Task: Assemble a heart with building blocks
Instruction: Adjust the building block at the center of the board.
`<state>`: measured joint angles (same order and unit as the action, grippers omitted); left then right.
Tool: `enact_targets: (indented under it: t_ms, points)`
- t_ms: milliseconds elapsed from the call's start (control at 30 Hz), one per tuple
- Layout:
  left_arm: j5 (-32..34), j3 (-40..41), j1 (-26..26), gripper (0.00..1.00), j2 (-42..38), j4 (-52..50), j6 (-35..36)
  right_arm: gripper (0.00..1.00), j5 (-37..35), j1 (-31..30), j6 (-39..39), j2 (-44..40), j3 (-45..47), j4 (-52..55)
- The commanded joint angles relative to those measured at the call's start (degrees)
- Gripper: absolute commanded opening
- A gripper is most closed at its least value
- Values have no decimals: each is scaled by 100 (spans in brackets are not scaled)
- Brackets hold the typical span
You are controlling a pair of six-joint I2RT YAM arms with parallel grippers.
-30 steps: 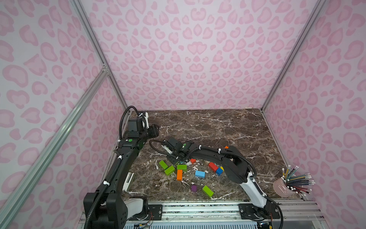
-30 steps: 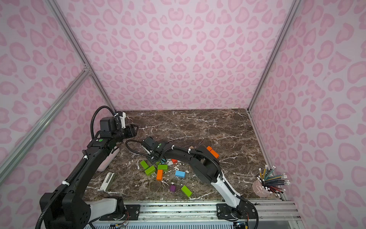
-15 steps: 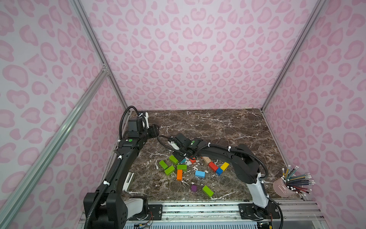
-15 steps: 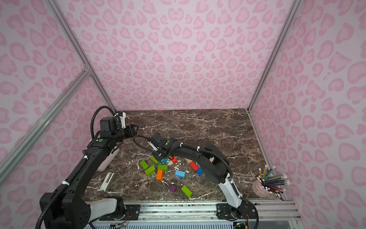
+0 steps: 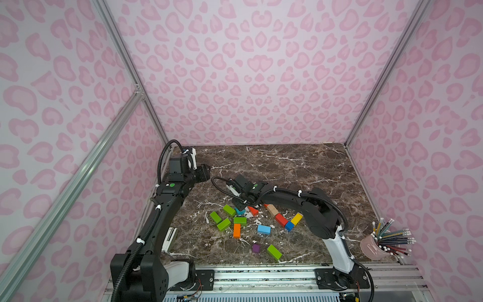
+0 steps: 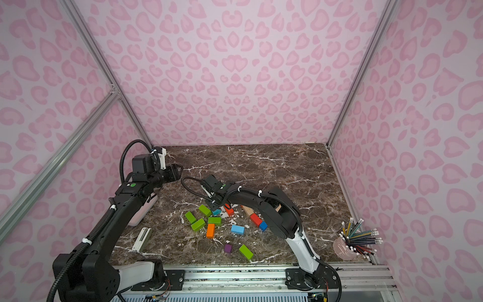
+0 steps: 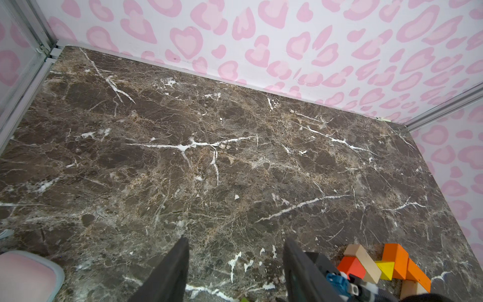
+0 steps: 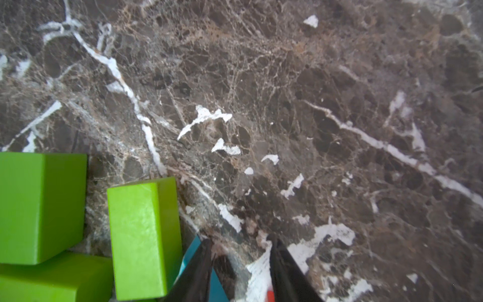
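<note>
Where fingers gape, teal block alongside.

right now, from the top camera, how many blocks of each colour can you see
green blocks: 5
blue blocks: 3 (light, teal, dark)
red blocks: 2
orange block: 1
yellow block: 1
tan block: 1
purple block: 1
total: 14 in a top view; the left wrist view shows more, like an orange brick, hidden behind the right arm
</note>
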<state>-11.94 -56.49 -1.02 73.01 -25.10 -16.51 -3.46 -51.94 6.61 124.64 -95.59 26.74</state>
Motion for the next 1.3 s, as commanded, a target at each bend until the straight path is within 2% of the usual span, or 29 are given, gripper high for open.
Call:
enact_targets:
  t_ms: [0,767,1267]
  points:
    - [-36,-11,-1,60,11,234,43,41,-8,-3,-36,34,-116,-20]
    - [-36,-2,0,60,2,233,40,39,131,-88,-156,26,-56,-77]
    - [-36,6,3,60,2,220,27,41,83,97,57,-385,229,-183]
